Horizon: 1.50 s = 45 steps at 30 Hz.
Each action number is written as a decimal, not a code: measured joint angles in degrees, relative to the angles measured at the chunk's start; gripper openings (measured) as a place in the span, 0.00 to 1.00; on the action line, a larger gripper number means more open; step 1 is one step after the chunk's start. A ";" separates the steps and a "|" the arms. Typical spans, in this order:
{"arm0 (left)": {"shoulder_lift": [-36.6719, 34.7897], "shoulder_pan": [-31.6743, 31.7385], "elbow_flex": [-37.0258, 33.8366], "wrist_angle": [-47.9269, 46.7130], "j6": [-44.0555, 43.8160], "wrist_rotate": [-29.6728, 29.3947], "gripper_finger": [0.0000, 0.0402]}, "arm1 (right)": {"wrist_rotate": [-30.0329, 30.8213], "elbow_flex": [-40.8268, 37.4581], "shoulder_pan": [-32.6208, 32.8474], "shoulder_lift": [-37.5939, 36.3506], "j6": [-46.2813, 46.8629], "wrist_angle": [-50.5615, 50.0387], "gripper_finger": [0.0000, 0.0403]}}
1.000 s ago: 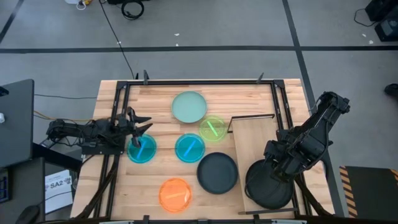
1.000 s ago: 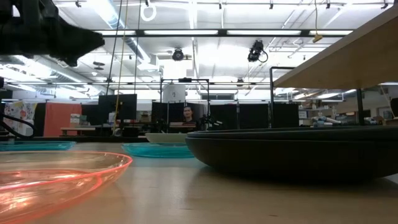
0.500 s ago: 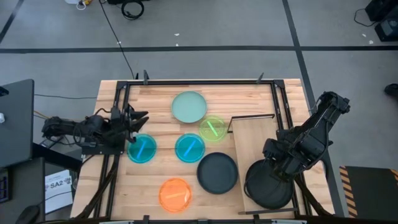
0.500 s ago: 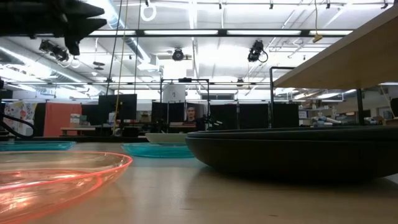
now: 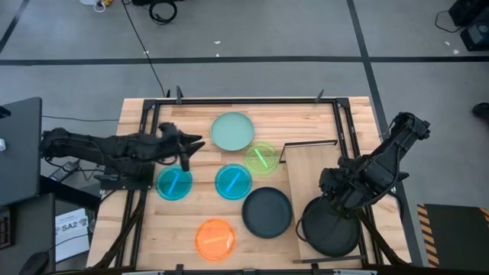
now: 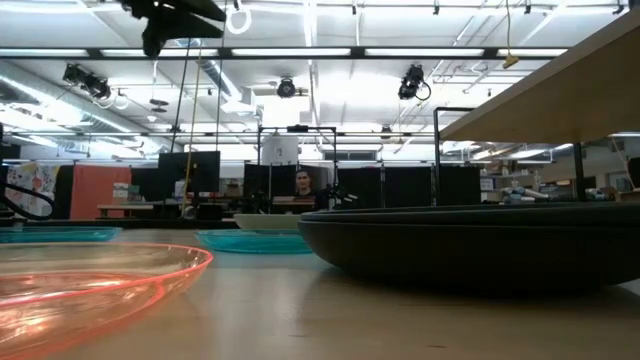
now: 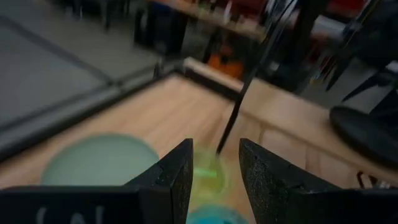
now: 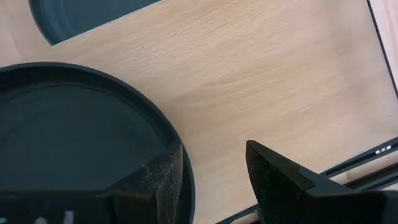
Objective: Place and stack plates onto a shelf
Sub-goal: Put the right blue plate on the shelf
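Note:
The light-wood shelf [image 5: 309, 172] lies at the table's right. One black plate [image 5: 328, 229] rests flat on its near end. On the tabletop lie the mint plate [image 5: 232, 131], the lime plate [image 5: 262, 158], two cyan plates [image 5: 174, 183] [image 5: 233, 181], the second black plate [image 5: 267, 211] and the orange plate [image 5: 215, 238]. My left gripper [image 5: 191, 147] hovers open above the table, between the left cyan plate and the mint plate. My right gripper [image 8: 211, 155] is open over the shelf. Its fingers stand on either side of the shelf plate's rim [image 8: 180, 163].
A black metal frame [image 5: 244, 100] runs round the tabletop, with a thin post [image 7: 239, 102] beside the shelf's far end. The shelf's far half [image 8: 261, 74] is bare wood. In the low view the orange plate [image 6: 90, 280] and the black plate [image 6: 470, 245] fill the foreground.
My left gripper has risen higher from near the left cyan plate's far edge and moved toward the table's right and far edge, the arm stretching out over the table. No plate has moved.

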 joint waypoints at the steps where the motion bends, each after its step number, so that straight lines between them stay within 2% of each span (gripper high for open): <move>1: 1.92 0.72 2.39 -3.42 -1.59 1.12 0.34 | 0.00 0.00 -0.11 0.00 -0.83 -0.03 0.45; 8: 14.92 6.80 14.58 -19.28 -10.52 11.71 0.34 | 0.00 0.00 -0.47 -0.02 -4.63 -0.01 0.45; 14: 24.11 11.77 16.63 -22.40 -16.70 23.01 0.34 | 1.33 0.00 -0.46 -0.02 -7.29 0.15 0.45; 17: 28.00 13.55 16.63 -23.72 -17.99 26.48 0.34 | 2.52 0.00 -0.47 -0.02 -8.12 0.24 0.45; 25: 36.11 15.98 16.63 -24.67 -18.04 30.94 0.34 | 2.76 0.00 -0.47 -0.02 -8.40 0.38 0.45; 45: 48.60 15.79 16.63 -24.31 -17.95 32.16 0.34 | 2.75 0.00 -0.47 0.00 -8.40 0.84 0.45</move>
